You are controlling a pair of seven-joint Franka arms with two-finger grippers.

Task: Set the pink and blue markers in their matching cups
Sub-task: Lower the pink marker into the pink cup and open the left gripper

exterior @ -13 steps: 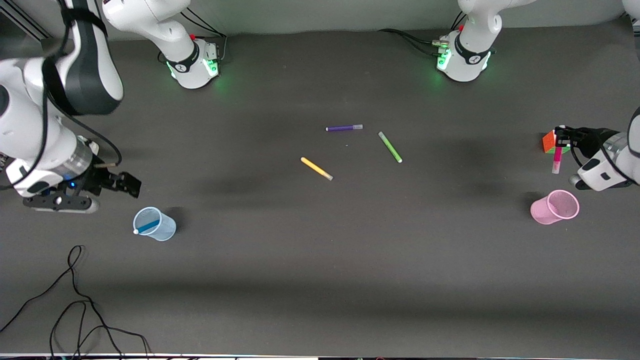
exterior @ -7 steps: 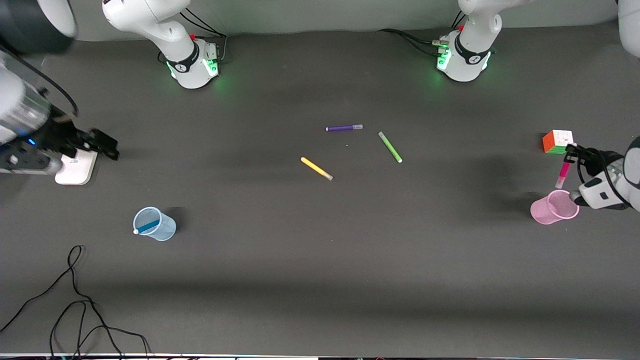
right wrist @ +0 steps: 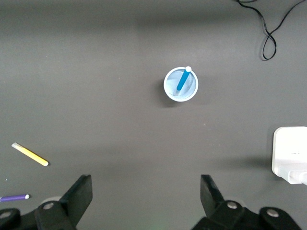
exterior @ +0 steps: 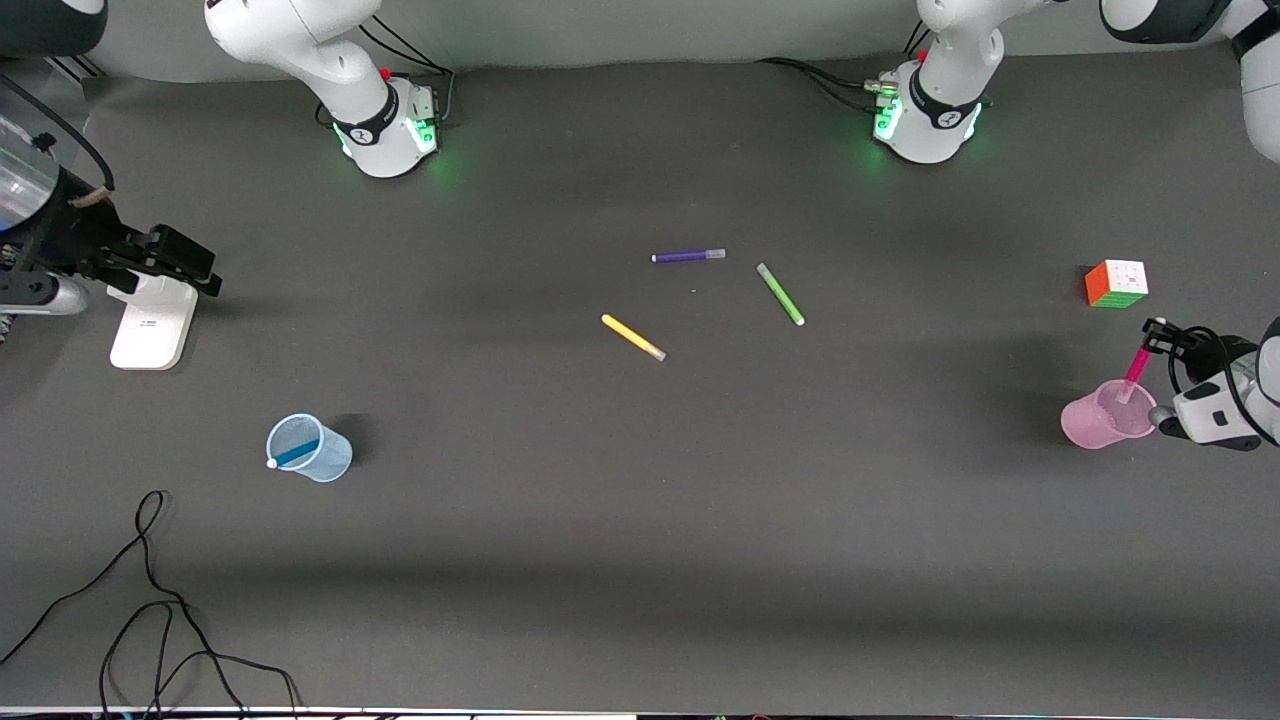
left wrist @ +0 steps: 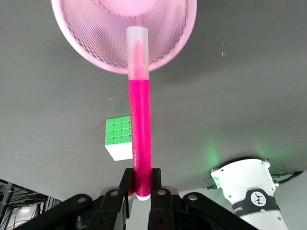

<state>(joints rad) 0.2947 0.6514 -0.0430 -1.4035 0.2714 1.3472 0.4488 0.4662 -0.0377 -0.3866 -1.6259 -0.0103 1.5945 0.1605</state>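
Observation:
My left gripper (exterior: 1150,335) is shut on the top end of the pink marker (exterior: 1136,368), which hangs tilted over the pink cup (exterior: 1090,425). In the left wrist view the marker (left wrist: 140,120) runs from the closed fingers (left wrist: 160,184) to the cup's rim (left wrist: 72,40), its pale end at the cup's mouth. The blue marker (exterior: 297,454) leans inside the pale blue cup (exterior: 335,462) toward the right arm's end. My right gripper (exterior: 195,270) is open and holds nothing, over a white block. The right wrist view shows the blue cup (right wrist: 169,88) with the blue marker (right wrist: 183,80) in it.
Purple (exterior: 688,256), green (exterior: 780,294) and yellow (exterior: 632,337) pens lie mid-table. A colour cube (exterior: 1116,283) sits close to the pink cup, farther from the front camera. The white block (exterior: 150,325) lies at the right arm's end. A black cable (exterior: 150,600) loops near the front edge.
My left gripper carried the pink marker from beside the cube to over the pink cup and lowered it. My right arm drew back from the blue cup, uncovering the white block.

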